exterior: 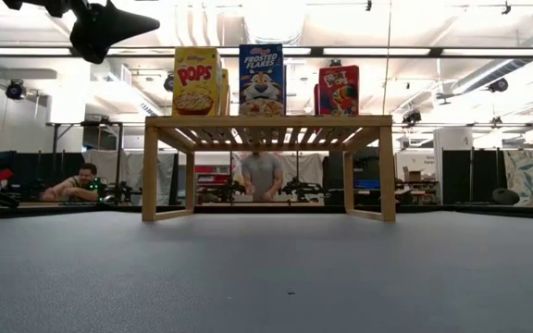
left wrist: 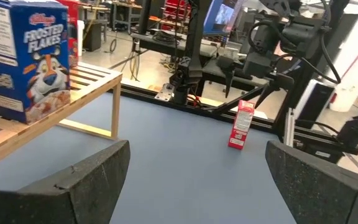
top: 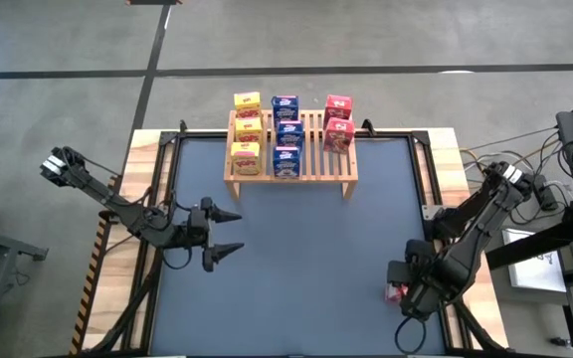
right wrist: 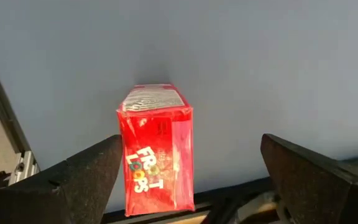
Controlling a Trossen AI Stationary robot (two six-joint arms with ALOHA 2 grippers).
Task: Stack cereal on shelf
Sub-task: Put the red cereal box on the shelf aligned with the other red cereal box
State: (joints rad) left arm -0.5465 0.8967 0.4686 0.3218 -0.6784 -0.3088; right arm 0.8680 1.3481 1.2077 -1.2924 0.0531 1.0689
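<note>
The light-wood slatted shelf [top: 311, 159] stands at the table's far middle. On it stand three yellow cereal boxes [top: 247, 129], three blue ones [top: 286, 132] and two red ones [top: 337, 119]. A third red box [top: 396, 291] stands upright on the table near the right edge; it also shows in the left wrist view [left wrist: 241, 124]. My right gripper [right wrist: 191, 142] is open above it, pointing down, with one finger on either side of the box [right wrist: 157, 149]. My left gripper [top: 229, 234] is open and empty above the table's left middle, and also shows in the low view [exterior: 142, 23]. My right gripper has one finger [right wrist: 92, 171] right beside the red box's broad side; I cannot tell whether it touches. The other finger stands well apart from the box. The box stands on its base on the table.
A black frame rail [top: 436, 199] runs along the table's edges, close beside the red box. Cables and equipment [top: 565, 169] lie past the right edge. People sit in the room behind the shelf [exterior: 262, 176]. The grey mat [top: 296, 268] between the arms is bare.
</note>
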